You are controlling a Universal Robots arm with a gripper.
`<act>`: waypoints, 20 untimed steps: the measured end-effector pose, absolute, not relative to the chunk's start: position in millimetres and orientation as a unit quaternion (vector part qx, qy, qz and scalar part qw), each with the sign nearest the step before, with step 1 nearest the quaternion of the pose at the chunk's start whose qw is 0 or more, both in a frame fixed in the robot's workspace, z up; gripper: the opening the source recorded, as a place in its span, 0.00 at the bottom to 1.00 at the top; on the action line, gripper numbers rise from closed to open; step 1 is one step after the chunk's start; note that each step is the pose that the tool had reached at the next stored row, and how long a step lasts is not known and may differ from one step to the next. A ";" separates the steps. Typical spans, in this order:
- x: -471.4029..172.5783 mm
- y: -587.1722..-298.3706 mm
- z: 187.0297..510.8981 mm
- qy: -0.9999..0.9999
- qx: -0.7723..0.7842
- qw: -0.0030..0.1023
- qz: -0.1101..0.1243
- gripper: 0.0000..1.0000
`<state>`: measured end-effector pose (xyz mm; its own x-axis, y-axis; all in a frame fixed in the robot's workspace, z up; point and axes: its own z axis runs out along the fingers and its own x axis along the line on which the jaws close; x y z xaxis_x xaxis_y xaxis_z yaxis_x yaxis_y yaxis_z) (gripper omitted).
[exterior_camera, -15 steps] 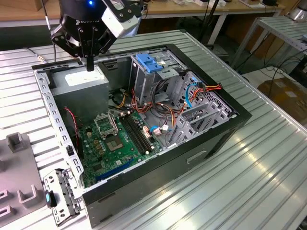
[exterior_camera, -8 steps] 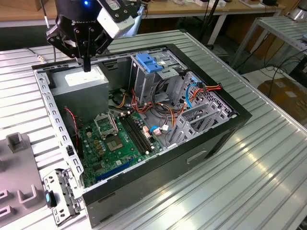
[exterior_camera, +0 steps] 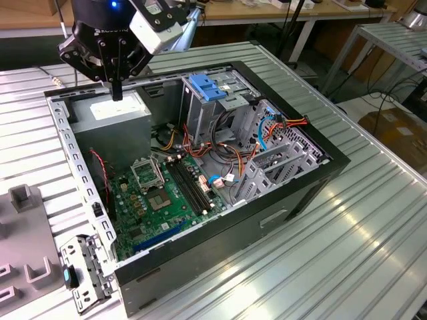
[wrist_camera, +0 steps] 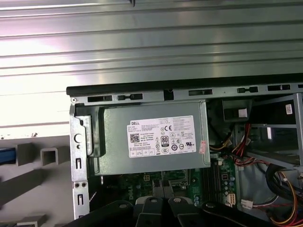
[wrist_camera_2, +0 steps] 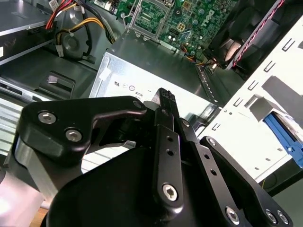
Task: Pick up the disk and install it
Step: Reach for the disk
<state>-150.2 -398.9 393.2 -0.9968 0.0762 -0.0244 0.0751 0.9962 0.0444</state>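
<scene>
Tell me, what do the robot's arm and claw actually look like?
The gripper is matte black: chunky angular links pinned with shiny silver screws, tapering to slim fingers with ribbed tips. Above it in the exterior view sits a round black wrist with a small blue light, and a white boxy module is fixed beside it.

A white sticker [wrist_camera: 162,138] is lying on the grey box [wrist_camera: 116,158], carrying lines of small black print and several round marks. In the second wrist view, tiny symbols are showing on that sticker [wrist_camera_2: 125,86], and white lettering is showing on the green motherboard [wrist_camera_2: 189,19].
</scene>
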 end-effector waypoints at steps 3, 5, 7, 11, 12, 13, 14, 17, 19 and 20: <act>-152.6 -398.9 393.2 0.999 0.038 0.013 0.022 0.11; -153.4 -398.9 393.2 0.999 0.038 0.013 0.022 0.11; -154.0 -398.9 393.2 0.999 0.038 0.013 0.022 0.11; -155.7 -398.9 393.2 0.999 0.038 0.013 0.022 0.11; -156.6 -398.9 393.2 0.999 0.038 0.013 0.022 0.11; -157.6 -398.9 393.1 0.999 0.038 0.013 0.022 0.11; -157.9 -398.9 393.1 0.999 0.038 0.013 0.022 0.11; -159.1 -398.9 393.1 0.999 0.038 0.013 0.022 0.11; -160.9 -398.9 393.0 0.999 0.038 0.013 0.022 0.11; -161.4 -398.9 393.1 0.999 0.038 0.013 0.022 0.11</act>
<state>-161.4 -398.9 393.1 -0.9968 0.0762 -0.0244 0.0751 0.9962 0.0444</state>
